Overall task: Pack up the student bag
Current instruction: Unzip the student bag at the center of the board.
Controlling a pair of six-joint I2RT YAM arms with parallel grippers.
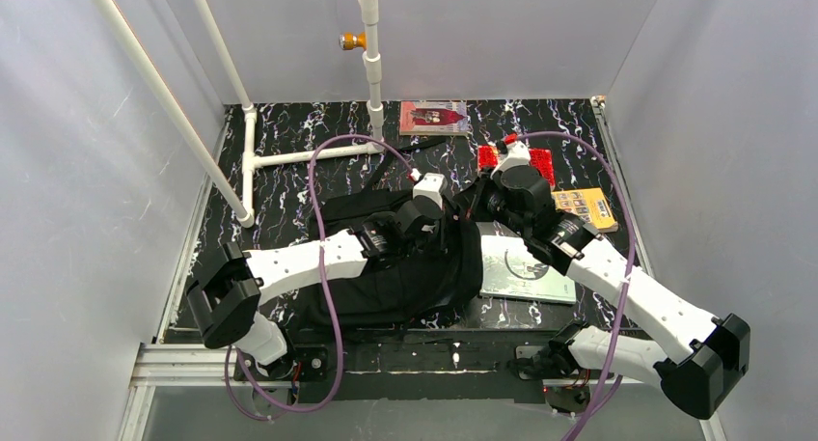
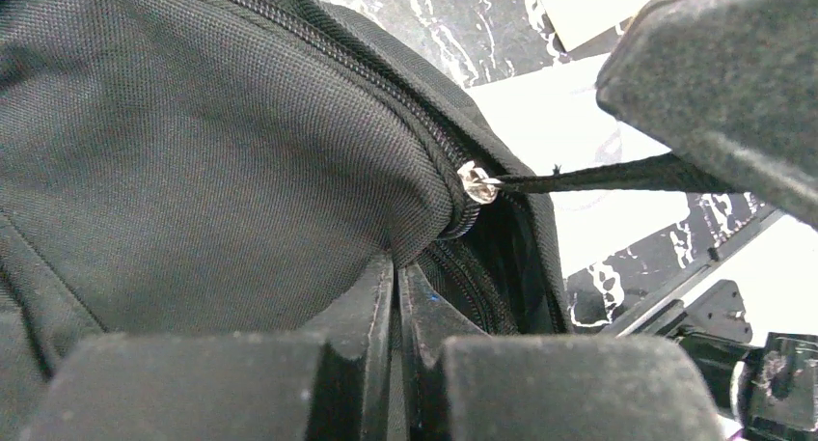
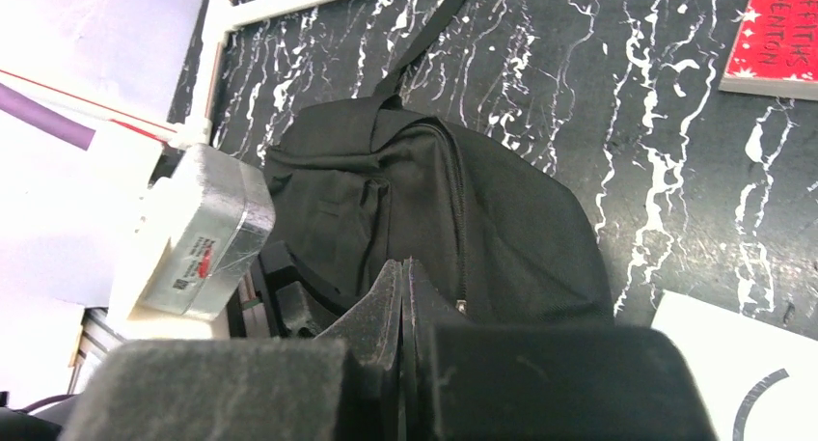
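Pressing its jaws tight together at the fabric lip beside the zipper, the left gripper point(image 2: 395, 267) meets the student bag point(image 1: 405, 267), which lies flat, centre-left, on the marbled table point(image 1: 289, 132). A taut zipper pull point(image 2: 598, 179) runs from the silver slider point(image 2: 477, 183) into the clamped right gripper point(image 3: 403, 267). A white book point(image 1: 526, 267) lies just right of the bag.

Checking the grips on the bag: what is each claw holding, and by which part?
The left claw pinches the bag by its fabric edge beside the zipper; the right claw holds the pull cord.
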